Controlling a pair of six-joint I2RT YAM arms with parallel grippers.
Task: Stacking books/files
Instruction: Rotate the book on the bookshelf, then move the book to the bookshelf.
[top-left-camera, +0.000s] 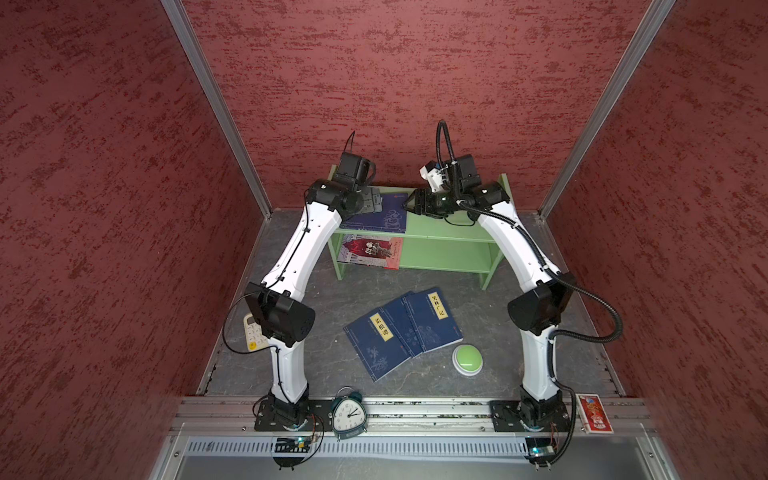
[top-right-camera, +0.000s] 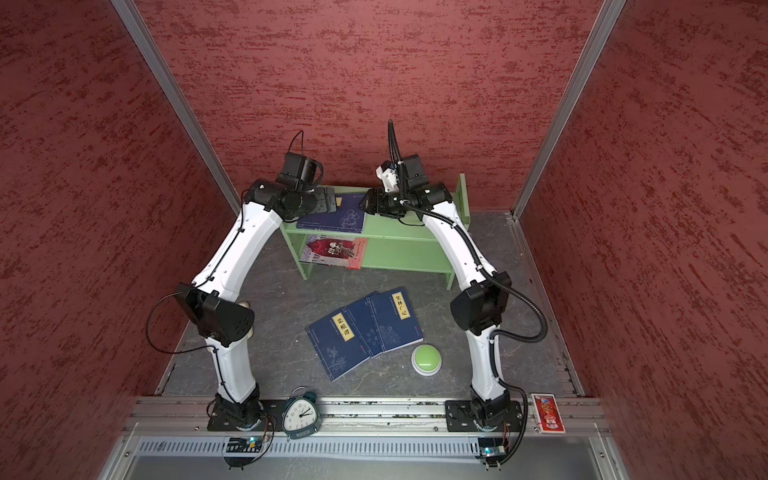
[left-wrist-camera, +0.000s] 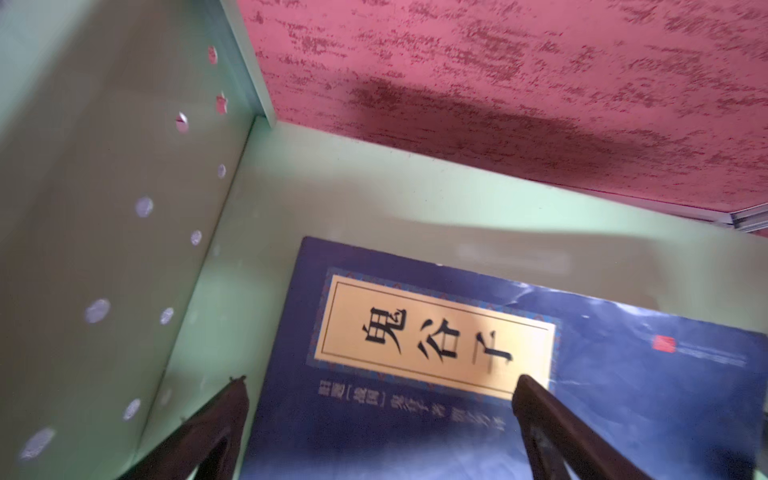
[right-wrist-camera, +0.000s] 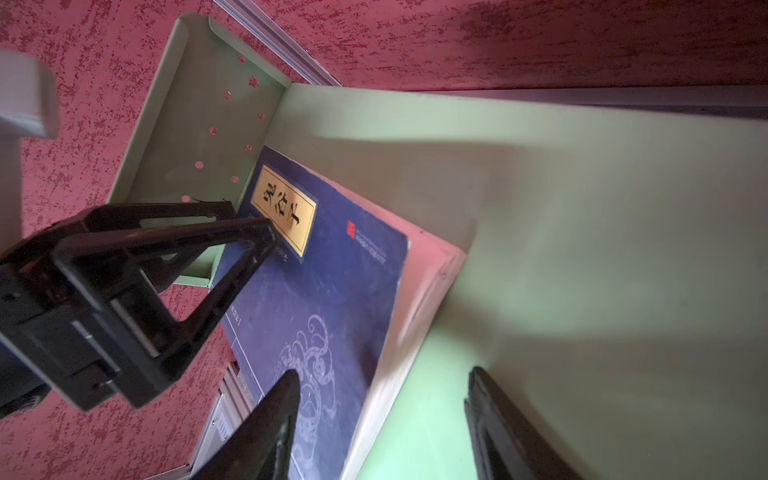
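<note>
Over the top board of the green shelf, both my grippers stand spread, holding nothing. Left gripper hangs above the label end of the navy book lying flat there. Right gripper has one finger over its cover, the other over bare board. Red-and-white book lies on the lower board. 3 more navy books overlap on the tabletop, nr a green button.

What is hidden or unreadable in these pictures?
- Cream calculator: both top views, mostly behind the left arm's black elbow.
- Middle navy-blue paperback on the floor: title label covered by the neighbouring navy-blue paperback, both top views.
- Red-and-white illustrated paperback: far part under the green shelf's upper board, top views.
- Small print on the shelved navy-blue paperback: blurred, left wrist view.
</note>
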